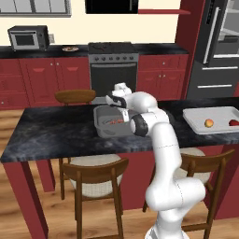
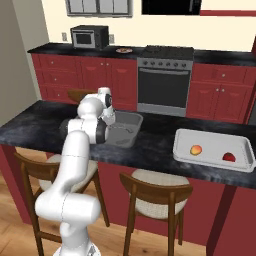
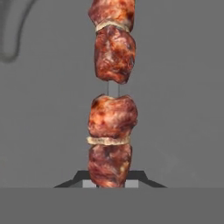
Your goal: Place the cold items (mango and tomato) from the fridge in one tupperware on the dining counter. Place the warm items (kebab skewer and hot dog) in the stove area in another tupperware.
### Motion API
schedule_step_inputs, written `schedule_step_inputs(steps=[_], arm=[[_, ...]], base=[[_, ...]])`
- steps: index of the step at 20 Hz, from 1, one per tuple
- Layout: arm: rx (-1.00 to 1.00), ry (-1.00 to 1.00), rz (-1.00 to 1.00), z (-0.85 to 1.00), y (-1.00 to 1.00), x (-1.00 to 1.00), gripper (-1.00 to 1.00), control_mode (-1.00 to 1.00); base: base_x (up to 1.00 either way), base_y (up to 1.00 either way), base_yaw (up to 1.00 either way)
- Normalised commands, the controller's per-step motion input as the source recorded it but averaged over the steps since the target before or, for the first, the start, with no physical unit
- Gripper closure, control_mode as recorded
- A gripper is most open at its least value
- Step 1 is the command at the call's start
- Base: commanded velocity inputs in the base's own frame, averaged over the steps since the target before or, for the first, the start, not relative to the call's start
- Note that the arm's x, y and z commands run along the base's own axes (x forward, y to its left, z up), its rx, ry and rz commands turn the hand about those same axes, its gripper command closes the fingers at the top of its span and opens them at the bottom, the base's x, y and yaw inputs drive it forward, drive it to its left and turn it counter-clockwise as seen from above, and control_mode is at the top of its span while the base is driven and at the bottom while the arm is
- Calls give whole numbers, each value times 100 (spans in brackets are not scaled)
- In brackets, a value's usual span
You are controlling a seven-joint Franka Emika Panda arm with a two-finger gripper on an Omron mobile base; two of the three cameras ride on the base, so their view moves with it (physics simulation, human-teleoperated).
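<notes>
Claw (image 3: 112,183) clenched on brown meat kebab skewer (image 3: 112,127), centre frame, over grey plastic tupperware (image 1: 103,127) on dark surface (image 1: 46,135) | risk: I release off-centre, skewer tips over rim.

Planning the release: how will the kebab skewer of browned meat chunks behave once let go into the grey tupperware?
The kebab skewer looks stiff along its thin stick, so it probably won't flop. Its lumpy chunks should resist rolling in the grey tupperware. It seems light.
</notes>
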Motion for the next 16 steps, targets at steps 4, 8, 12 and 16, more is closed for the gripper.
schedule_step_inputs(steps=[4, 8, 12, 16], arm=[[0, -5, 0, -14, 0, 0, -100, -100], [0, -7, 0, 4, -5, -15, -100, -100], [0, -10, -1, 41, -21, -37, -100, -100], [0, -15, -6, 60, -24, -55, -100, -100]], base=[[0, 0, 0], [0, 0, 0], [0, 0, 0], [0, 0, 0]])
